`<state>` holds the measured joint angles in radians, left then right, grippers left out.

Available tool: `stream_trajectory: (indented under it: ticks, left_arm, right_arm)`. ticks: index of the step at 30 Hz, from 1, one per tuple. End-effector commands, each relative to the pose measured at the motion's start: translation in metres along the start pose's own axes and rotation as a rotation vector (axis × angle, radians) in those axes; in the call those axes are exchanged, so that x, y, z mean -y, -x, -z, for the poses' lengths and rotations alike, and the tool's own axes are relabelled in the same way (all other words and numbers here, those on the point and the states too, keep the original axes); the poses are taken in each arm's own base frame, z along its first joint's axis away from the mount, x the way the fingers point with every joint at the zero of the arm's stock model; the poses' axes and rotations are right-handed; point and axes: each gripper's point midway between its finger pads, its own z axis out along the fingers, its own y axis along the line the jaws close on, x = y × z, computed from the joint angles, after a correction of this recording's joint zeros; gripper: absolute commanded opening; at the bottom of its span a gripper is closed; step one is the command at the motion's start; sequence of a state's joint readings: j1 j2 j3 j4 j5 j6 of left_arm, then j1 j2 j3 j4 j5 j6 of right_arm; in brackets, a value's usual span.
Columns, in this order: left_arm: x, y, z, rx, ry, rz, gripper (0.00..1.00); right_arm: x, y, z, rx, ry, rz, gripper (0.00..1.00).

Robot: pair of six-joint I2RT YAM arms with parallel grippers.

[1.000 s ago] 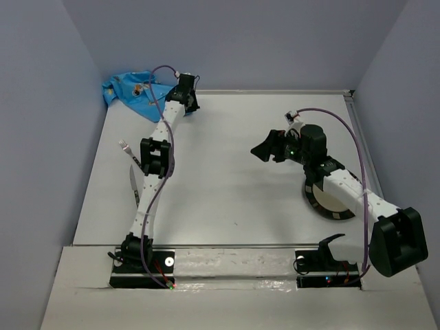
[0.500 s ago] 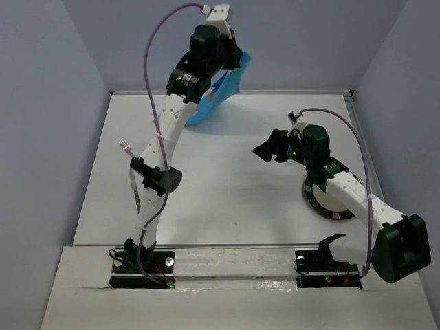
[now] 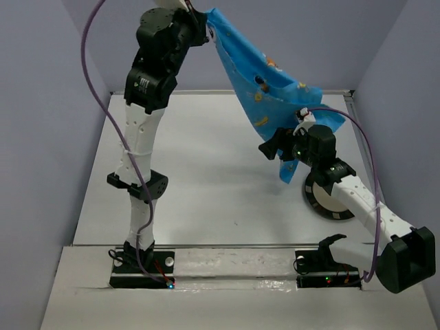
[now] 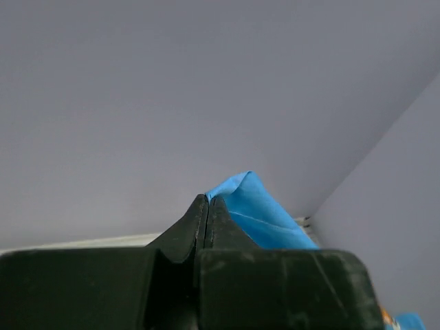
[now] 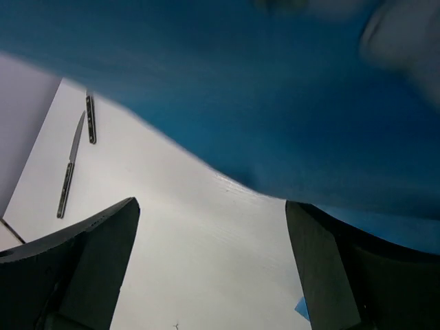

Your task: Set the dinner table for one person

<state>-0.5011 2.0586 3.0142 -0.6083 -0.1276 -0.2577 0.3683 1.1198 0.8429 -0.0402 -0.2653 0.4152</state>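
We find the left gripper [image 4: 208,203] pinched on a corner of the blue cloth [image 3: 265,89], held high over the white table [image 3: 220,199] below, the right gripper [image 3: 276,152] spread wide at its hanging edge; we judge laying the cloth is in hand, the next move calling for catching that edge.

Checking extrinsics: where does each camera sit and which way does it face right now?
Top external: above and behind the bases, looking down on the dinner table; both arms show, left tool holding up the blue cloth, right tool near its hanging end.
Left wrist: on the raised left arm, facing the grey wall; its shut fingers pinch a cloth corner.
Right wrist: looks down at the table past its open fingers; cloth overhead, knife beyond.
Shared: the cloth shows in all three.
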Motion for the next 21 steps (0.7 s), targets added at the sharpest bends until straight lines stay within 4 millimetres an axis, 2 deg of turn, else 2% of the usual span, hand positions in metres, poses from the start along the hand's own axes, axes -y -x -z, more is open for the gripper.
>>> stream_trajectory:
  ticks: [1, 3, 5, 10, 12, 15, 17, 18, 21]
  left_arm:
    - [-0.048, -0.080, -0.029, -0.168, 0.191, -0.106, 0.00]
    - [-0.063, -0.098, -0.035, -0.200, 0.249, -0.142, 0.00]
    - [-0.091, -0.139, -0.046, -0.266, 0.347, -0.193, 0.00]
    - [-0.127, -0.182, -0.059, -0.337, 0.434, -0.250, 0.00]
    - [-0.144, -0.195, -0.064, -0.357, 0.460, -0.261, 0.00]
    - [-0.153, -0.202, -0.069, -0.372, 0.448, -0.243, 0.00]
    - [-0.156, -0.204, -0.071, -0.378, 0.439, -0.238, 0.00]
    - [-0.160, -0.205, -0.072, -0.381, 0.441, -0.239, 0.00]
    - [-0.164, -0.206, -0.072, -0.388, 0.437, -0.237, 0.00]
  right_arm:
    - [-0.007, 0.011, -0.003, 0.013, 0.009, 0.027, 0.92]
    - [-0.006, 0.006, -0.006, -0.008, 0.016, 0.021, 0.92]
    - [-0.002, -0.002, -0.014, -0.040, 0.011, 0.011, 0.92]
    - [0.005, -0.021, -0.029, -0.125, 0.007, -0.012, 0.92]
    - [0.013, -0.029, -0.038, -0.153, -0.016, -0.024, 0.85]
    - [0.031, -0.045, -0.056, -0.208, -0.073, -0.046, 0.73]
    - [0.035, -0.054, -0.068, -0.240, -0.085, -0.059, 0.65]
    - [0.046, -0.061, -0.079, -0.260, -0.124, -0.070, 0.61]
    - [0.067, -0.065, -0.097, -0.258, -0.212, -0.089, 0.59]
